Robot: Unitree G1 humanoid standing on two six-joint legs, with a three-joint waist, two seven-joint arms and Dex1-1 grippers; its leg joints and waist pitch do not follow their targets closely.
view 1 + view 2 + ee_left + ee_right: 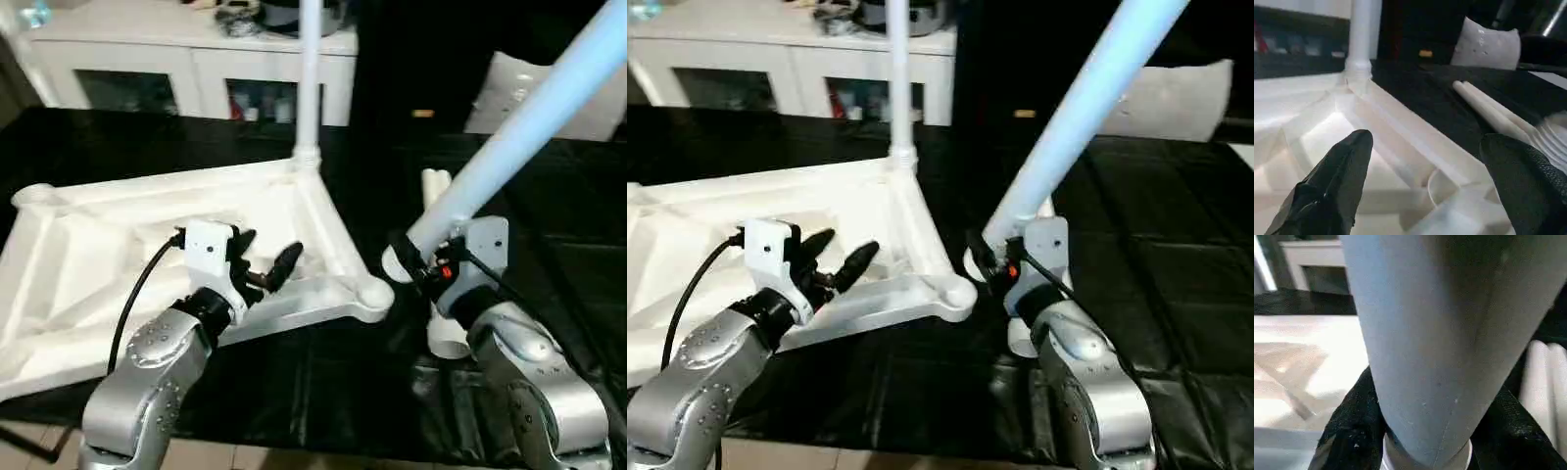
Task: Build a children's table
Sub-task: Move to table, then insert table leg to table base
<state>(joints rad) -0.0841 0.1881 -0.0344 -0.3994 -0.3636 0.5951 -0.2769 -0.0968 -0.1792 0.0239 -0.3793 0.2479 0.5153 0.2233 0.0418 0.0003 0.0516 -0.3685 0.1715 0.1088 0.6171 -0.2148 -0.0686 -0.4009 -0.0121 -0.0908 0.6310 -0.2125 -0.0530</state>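
Black sheeting covers the work surface (294, 392), and white cabinets (196, 69) stand behind it. On the right, the right gripper (423, 262) is clenched around the thick lower end of a long white leg (519, 127), which slants up and away toward the right. This end hangs just beside the near corner socket (375, 294) of the table top (118, 245), not yet over it. The left gripper (266, 264) hovers with its fingers spread and nothing between them, above the near rim of the top, close to the same socket. The top lies upside down with its ribs showing, and one leg (310, 78) already stands upright in the far corner socket. Two spare legs (1488, 110) lie on the sheeting to the right of the top. I think the risk is that the tilted leg meets the socket at an angle and jams, or pushes the light top sideways, because the left gripper is not pressing it down.
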